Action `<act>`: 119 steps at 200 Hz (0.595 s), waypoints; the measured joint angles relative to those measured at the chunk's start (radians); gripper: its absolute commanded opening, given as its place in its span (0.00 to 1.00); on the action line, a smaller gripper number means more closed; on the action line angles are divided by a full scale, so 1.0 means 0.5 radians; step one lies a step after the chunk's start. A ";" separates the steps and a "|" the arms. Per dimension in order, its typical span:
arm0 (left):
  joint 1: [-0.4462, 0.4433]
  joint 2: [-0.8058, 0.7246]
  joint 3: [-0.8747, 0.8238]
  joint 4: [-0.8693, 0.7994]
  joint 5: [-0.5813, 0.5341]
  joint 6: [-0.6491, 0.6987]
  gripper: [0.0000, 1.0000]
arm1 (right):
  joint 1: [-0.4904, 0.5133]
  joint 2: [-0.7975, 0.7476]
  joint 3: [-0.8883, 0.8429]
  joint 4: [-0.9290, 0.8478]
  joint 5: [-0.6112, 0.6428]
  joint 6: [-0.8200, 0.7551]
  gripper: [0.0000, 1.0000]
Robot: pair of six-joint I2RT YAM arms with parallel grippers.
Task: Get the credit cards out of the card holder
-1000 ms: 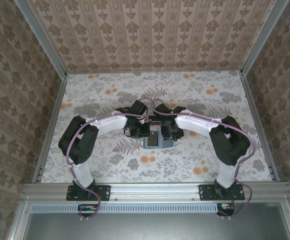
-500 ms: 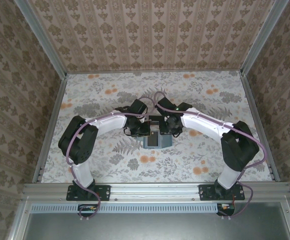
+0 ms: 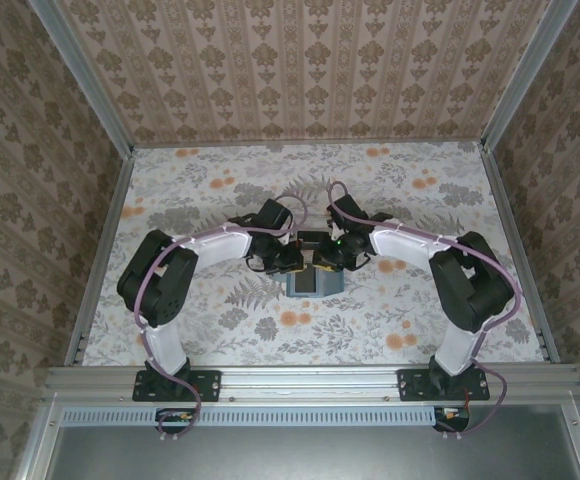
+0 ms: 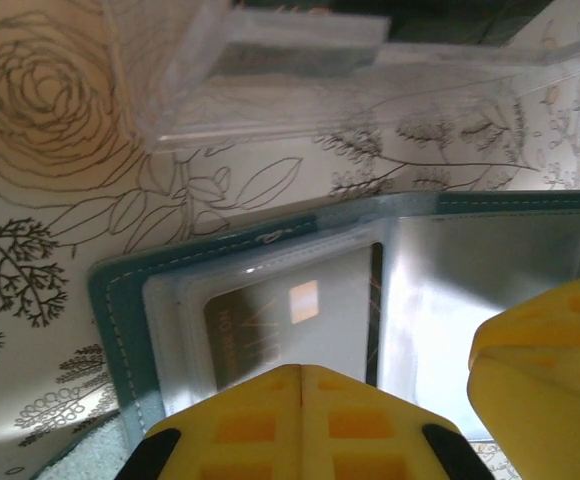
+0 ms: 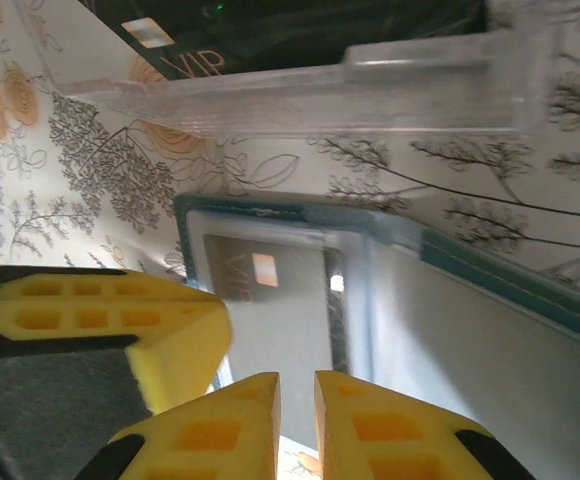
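Note:
The card holder [image 3: 315, 285] lies open on the floral table, teal-edged [image 4: 120, 330] with a pale inside [image 5: 470, 340]. One dark credit card [image 4: 270, 320] with a gold chip sits in its clear sleeve [image 5: 255, 275]. My left gripper [image 4: 302, 372] is shut with nothing between its tips, which rest at that card's near edge [image 3: 292, 262]. My right gripper [image 5: 297, 385] hovers over the same sleeve from the other side [image 3: 332, 260], its jaws a narrow slit apart and nothing visibly between them. Another dark credit card [image 5: 270, 40] lies in the clear box.
A small clear plastic box [image 3: 313, 240] stands just behind the card holder [image 4: 270, 70], close to both grippers [image 5: 390, 90]. Each gripper's yellow fingers [image 4: 540, 370] show in the other's wrist view [image 5: 120, 320]. Patterned walls enclose the table.
The right arm's wrist has turned, bringing its fingers left, and its jaws have narrowed to a slit. The left gripper and the card holder have stayed put.

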 measured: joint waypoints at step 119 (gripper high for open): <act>0.021 0.027 -0.042 0.011 0.041 0.000 0.02 | 0.000 0.189 0.000 0.127 -0.096 0.031 0.27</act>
